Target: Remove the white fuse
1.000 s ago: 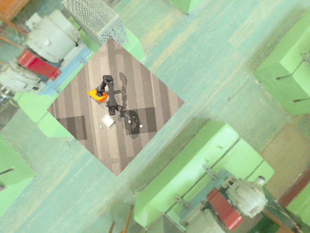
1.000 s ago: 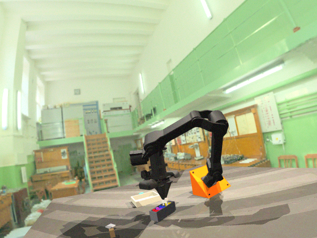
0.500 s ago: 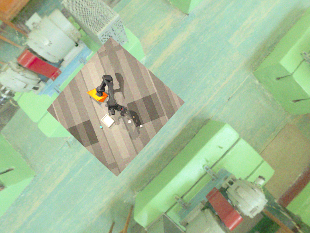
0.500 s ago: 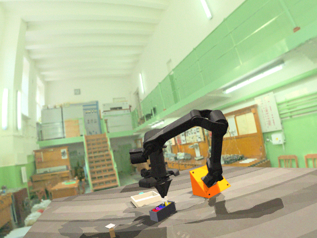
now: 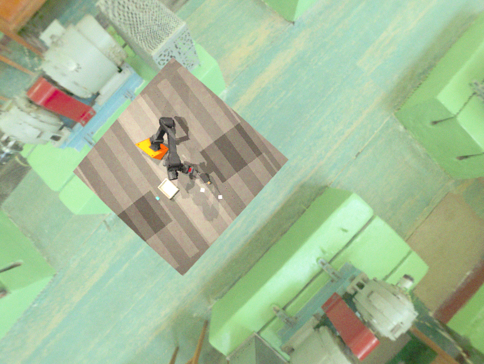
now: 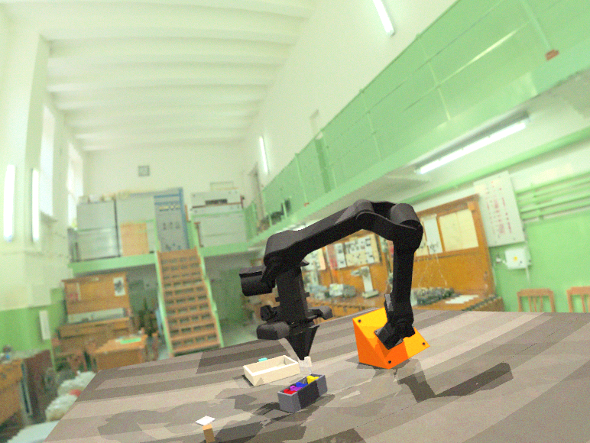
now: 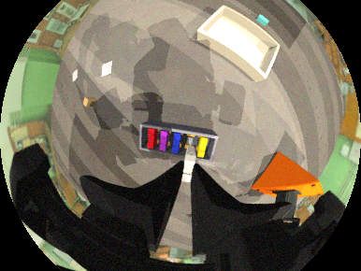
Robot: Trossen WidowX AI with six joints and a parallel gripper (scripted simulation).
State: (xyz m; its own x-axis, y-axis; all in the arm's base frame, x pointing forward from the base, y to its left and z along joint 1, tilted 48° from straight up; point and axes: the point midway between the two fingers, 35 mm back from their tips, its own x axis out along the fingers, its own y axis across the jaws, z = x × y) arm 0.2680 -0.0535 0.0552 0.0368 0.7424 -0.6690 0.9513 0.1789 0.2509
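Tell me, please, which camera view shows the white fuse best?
The exterior view: the white fuse hangs pinched in the gripper above the fuse block. The wrist view shows it foreshortened between the fingertips; in the top view I cannot make it out.

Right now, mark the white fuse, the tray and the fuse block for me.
white fuse (image 6: pixel 306 364), exterior view, on its pale body just below the gripper's closed tips.
tray (image 7: pixel 207 33), wrist view, on its near-left rim wall.
fuse block (image 6: pixel 294 401), exterior view, on its grey front wall.

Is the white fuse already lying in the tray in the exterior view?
No: the white fuse hangs pinched in the gripper above the fuse block, while the tray stands apart, nothing visible inside.
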